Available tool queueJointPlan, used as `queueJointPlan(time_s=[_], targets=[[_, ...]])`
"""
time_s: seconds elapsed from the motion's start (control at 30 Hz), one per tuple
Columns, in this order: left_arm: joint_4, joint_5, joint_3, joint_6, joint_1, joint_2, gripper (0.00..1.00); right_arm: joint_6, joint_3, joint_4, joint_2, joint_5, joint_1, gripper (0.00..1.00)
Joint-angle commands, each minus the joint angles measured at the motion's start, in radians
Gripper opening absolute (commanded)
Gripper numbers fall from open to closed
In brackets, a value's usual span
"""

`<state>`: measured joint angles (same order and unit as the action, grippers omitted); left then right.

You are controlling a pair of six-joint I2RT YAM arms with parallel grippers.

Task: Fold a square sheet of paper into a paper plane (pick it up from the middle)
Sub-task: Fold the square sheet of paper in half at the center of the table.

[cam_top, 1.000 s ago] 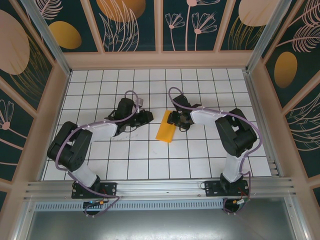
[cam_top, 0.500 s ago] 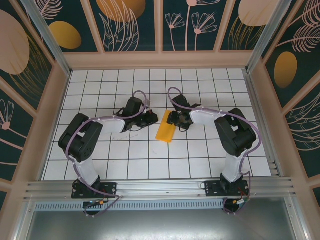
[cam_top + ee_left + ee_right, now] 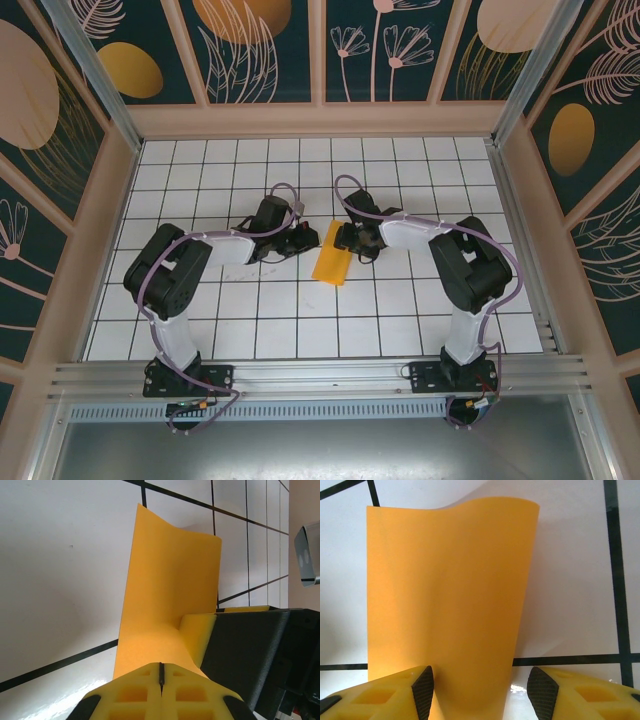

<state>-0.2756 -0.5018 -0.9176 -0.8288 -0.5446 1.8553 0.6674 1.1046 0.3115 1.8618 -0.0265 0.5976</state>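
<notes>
Left gripper (image 3: 303,238), reaching in from the left, holds its yellow fingers (image 3: 130,695) pressed together, tips against the left edge of the orange-yellow sheet of paper (image 3: 331,253). From its wrist camera one cannot tell whether any paper is caught between them. Opposite, the right gripper (image 3: 346,240) comes in from the right with its fingers (image 3: 395,695) spread apart. The sheet runs between them and one pad overlaps its edge. The two tools sit close together, with only the paper between them.

The sheet lies near the middle of the white gridded table (image 3: 200,310) as a narrow oblong, its far end leaning slightly right of its near end. The edge away from the right gripper curls up off the surface in a gentle wave and casts a soft shadow on the tiles. Both arms bend inward from their bases at the table's near edge, inside dark wall panels (image 3: 260,50) painted with leaves and ovals.
</notes>
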Motion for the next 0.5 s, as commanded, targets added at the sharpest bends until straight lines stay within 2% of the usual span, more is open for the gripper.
queueJointPlan(time_s=[0.0,0.47], targets=[[0.014,-0.024,-0.027,0.003,-0.002,0.018,0.0,-0.033,-0.042,0.041,0.105,0.022,0.0,0.59],[0.018,-0.041,-0.048,0.004,-0.002,0.046,0.0,0.021,-0.049,0.043,0.116,0.022,-0.003,0.6]])
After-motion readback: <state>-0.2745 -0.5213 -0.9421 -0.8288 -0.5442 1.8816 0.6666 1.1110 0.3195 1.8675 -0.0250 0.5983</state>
